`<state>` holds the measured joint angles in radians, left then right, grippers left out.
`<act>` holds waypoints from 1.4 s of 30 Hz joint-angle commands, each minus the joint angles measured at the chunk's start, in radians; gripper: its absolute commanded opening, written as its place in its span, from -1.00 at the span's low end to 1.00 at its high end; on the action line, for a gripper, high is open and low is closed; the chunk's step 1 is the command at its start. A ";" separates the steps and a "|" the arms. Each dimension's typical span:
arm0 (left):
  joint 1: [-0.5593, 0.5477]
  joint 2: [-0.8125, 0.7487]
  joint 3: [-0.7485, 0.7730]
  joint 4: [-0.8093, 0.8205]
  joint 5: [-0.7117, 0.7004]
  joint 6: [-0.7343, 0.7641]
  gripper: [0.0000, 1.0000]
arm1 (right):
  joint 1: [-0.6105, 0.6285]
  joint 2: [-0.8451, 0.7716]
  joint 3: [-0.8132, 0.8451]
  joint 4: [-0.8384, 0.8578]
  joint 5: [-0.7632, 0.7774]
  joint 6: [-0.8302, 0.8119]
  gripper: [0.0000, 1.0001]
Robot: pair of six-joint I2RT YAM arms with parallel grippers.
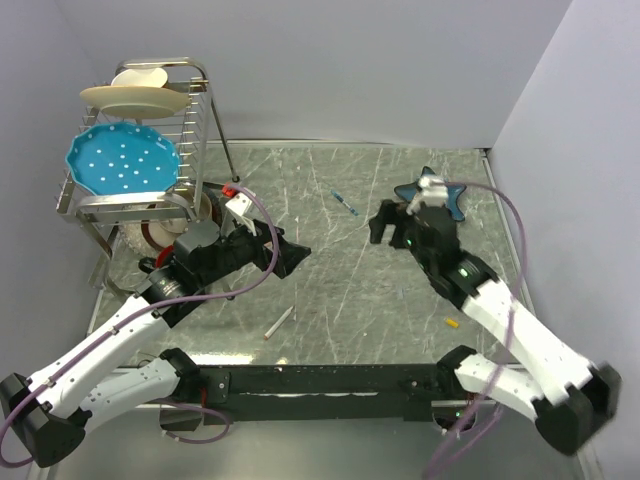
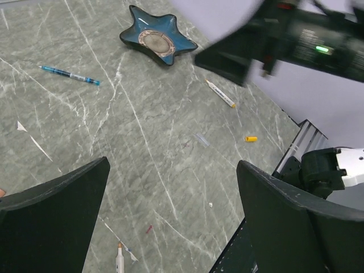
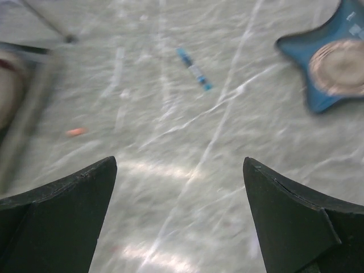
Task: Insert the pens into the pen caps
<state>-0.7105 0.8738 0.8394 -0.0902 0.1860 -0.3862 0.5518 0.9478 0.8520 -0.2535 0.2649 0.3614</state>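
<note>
1. On the grey, veined stone-look table, a slim blue plastic pen lies flat in the far middle, touching nothing else.
2. Toward the near edge lies a white-barrelled pen with a red end, set at a slant and uncapped.
3. The left wrist view shows a white-barrelled pen with a yellow-orange end lying on the table below the right arm. A tiny yellow-orange plastic cap lies apart from it, beside the right forearm.
4. A small red-orange cap, blurred in the right wrist view, lies on the table off to the left, well apart from the blue pen.
5. The left gripper hangs above the table left of centre. Its black fingers are spread wide with nothing between them.
6. The right gripper also has its fingers parted wide and holds nothing. It sits above the table just beside a blue star-shaped ceramic dish.
7. At the far left, a metal wire dish rack holds a round blue dotted plate and a cream plate.
</note>
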 commanded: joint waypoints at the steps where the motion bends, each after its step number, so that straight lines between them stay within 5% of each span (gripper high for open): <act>1: -0.006 -0.015 0.029 0.012 -0.003 0.009 0.99 | -0.065 0.297 0.145 0.079 0.067 -0.232 0.94; 5: -0.007 -0.009 0.035 0.010 0.001 0.009 0.99 | -0.089 0.610 0.390 -0.042 0.039 -0.294 0.59; 14: -0.014 -0.044 0.033 0.009 0.004 0.017 0.99 | -0.133 0.930 0.669 -0.104 -0.127 -0.407 0.04; 26: -0.014 -0.081 0.026 0.006 -0.023 0.036 0.99 | -0.155 1.134 0.818 -0.153 -0.259 -0.397 -0.11; 42: -0.014 -0.059 0.032 0.006 -0.003 0.033 0.99 | -0.159 1.335 1.055 -0.352 -0.243 -0.429 -0.15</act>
<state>-0.7197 0.8154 0.8398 -0.0959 0.1684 -0.3611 0.3992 2.2524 1.8248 -0.5415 0.0326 -0.0452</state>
